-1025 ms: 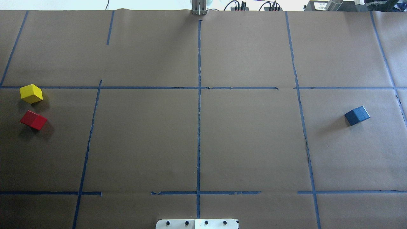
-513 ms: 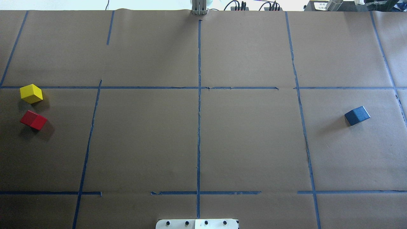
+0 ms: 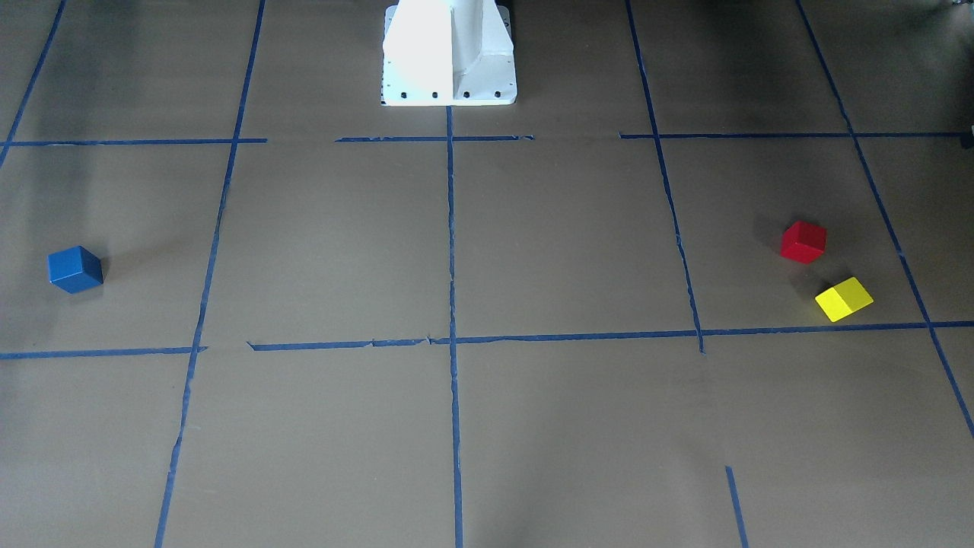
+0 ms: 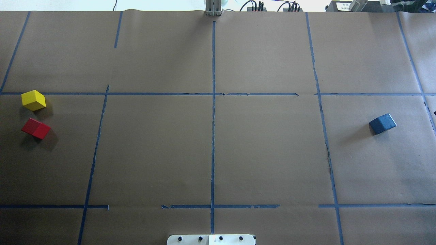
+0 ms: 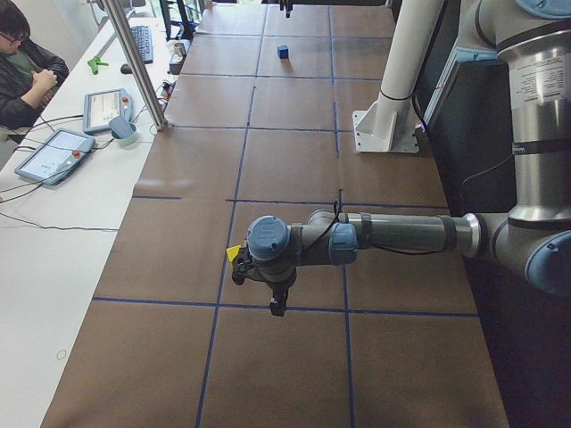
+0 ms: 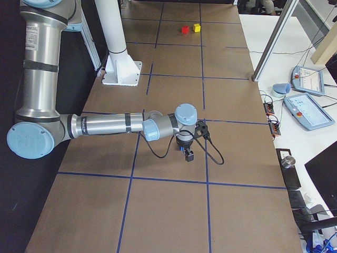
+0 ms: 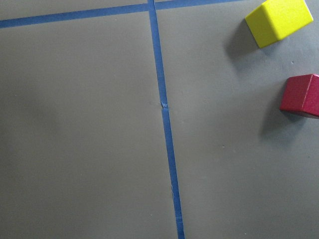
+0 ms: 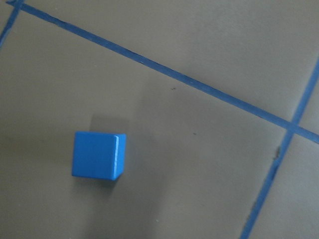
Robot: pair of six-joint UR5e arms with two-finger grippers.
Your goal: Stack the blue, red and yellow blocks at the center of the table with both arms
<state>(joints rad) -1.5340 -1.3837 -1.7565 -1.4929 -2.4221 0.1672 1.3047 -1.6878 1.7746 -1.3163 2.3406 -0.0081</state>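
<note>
We see the left arm stretched out level over the worktop [image 4: 265,153], its wrist bent so that the left gripper [image 5: 277,308] points straight down. The right arm has the same pose, with the right gripper [image 6: 188,155] pointing downward. We cannot tell whether either gripper is released or clenched. The yellow block [image 4: 33,100] and the red block [image 4: 35,128] lie near each other at the robot's left end. The blue block [image 4: 383,123] lies alone at its right end. All three are well apart from the center.
</note>
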